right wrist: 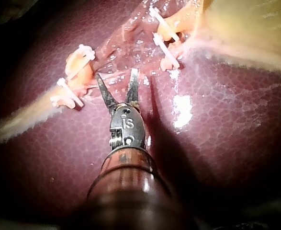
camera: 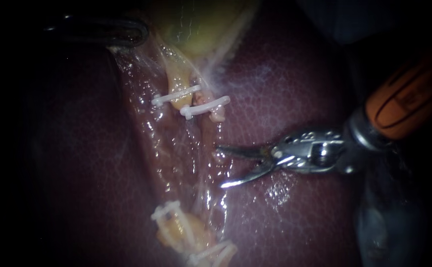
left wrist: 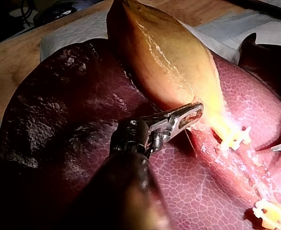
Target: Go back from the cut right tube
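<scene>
My right instrument comes in from the right, its two curved blades open with nothing between them, just right of the wet strip of tissue on the liver. A short pale stump of the cut right tube hangs below a white clip. Another white clip crosses the yellow left tube beside it. Two more clips lie lower down. In the right wrist view the open blades point between the two clip groups. My left instrument is shut on the gallbladder's narrow end.
In the endoscope view the left instrument is a dark shape at the upper left, above the clips. Liver surrounds the strip on both sides. A wooden board and white cloth lie beyond the liver.
</scene>
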Controlling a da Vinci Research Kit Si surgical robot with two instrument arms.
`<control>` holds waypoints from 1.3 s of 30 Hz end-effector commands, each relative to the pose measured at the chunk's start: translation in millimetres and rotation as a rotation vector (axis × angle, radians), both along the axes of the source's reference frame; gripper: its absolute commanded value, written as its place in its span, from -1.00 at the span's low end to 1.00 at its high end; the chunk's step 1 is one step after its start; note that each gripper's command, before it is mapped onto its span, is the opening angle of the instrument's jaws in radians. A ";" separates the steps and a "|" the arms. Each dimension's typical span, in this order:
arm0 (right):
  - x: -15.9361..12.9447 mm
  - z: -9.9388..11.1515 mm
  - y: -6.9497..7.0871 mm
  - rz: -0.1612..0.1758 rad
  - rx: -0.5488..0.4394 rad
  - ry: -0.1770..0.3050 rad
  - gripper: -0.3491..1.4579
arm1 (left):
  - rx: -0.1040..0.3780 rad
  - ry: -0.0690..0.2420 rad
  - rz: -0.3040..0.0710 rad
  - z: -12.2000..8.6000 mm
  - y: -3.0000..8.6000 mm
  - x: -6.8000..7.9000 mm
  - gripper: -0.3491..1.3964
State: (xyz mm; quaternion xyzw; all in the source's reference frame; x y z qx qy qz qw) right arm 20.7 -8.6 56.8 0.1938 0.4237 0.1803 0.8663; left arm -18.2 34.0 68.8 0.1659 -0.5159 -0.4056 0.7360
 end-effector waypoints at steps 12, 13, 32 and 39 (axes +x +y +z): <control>-3.9 -2.5 0.6 -0.092 -0.217 -0.235 0.99 | 0.000 0.002 -0.001 0.1 0.0 -0.1 -1.00; -4.0 -2.4 0.6 -0.094 -0.223 -0.253 0.99 | 0.000 0.002 -0.001 0.1 -0.1 -0.1 -1.00; -5.5 -3.3 1.8 -0.128 -0.175 -0.236 0.99 | 0.021 0.032 0.050 5.9 -4.5 -5.0 -1.00; -5.5 -3.3 1.8 -0.131 -0.172 -0.231 0.99 | 0.036 0.030 0.058 7.0 -5.3 -5.8 -1.00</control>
